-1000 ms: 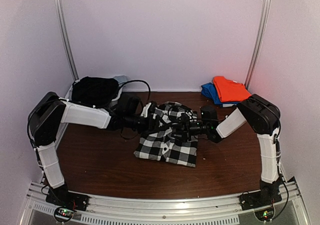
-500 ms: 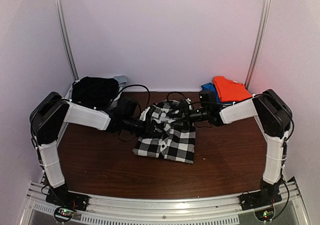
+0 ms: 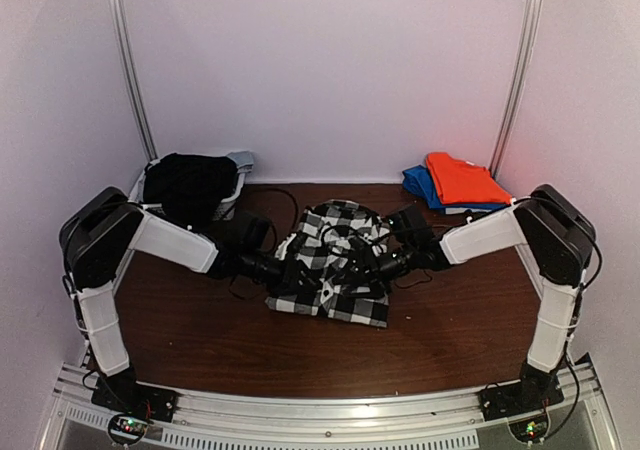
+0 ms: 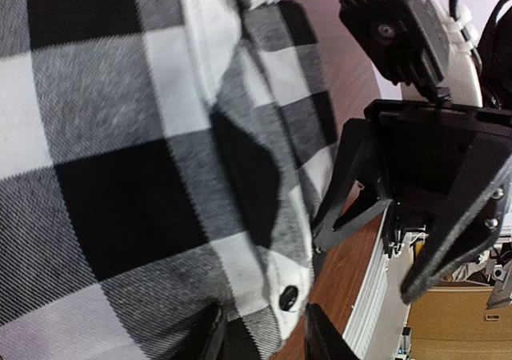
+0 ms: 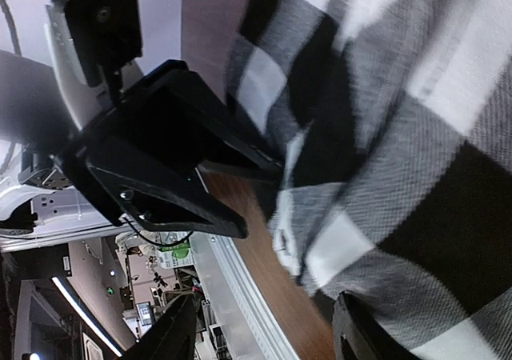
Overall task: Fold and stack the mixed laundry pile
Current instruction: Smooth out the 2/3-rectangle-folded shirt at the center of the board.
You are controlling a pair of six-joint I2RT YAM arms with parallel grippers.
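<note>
Left pincer (image 4: pixel 260 336) straddles the buttoned hem of the black-and-white checked cloth shirt (image 3: pixel 335 300); whether it pinches I cannot tell. Right pincer (image 5: pixel 260 332) faces it from 3 o'clock, jaws spread. The shirt lies crumpled mid brown wooden desk (image 3: pixel 200 330). At 10 o'clock sits a heaped plain black garment (image 3: pixel 188 182); at 2 o'clock a folded orange-red garment (image 3: pixel 460 178) rests on folded blue cloth (image 3: pixel 415 182)

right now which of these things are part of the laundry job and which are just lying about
Job: checked shirt, black garment, orange garment, blue garment.
Lying about: white basket.
</note>
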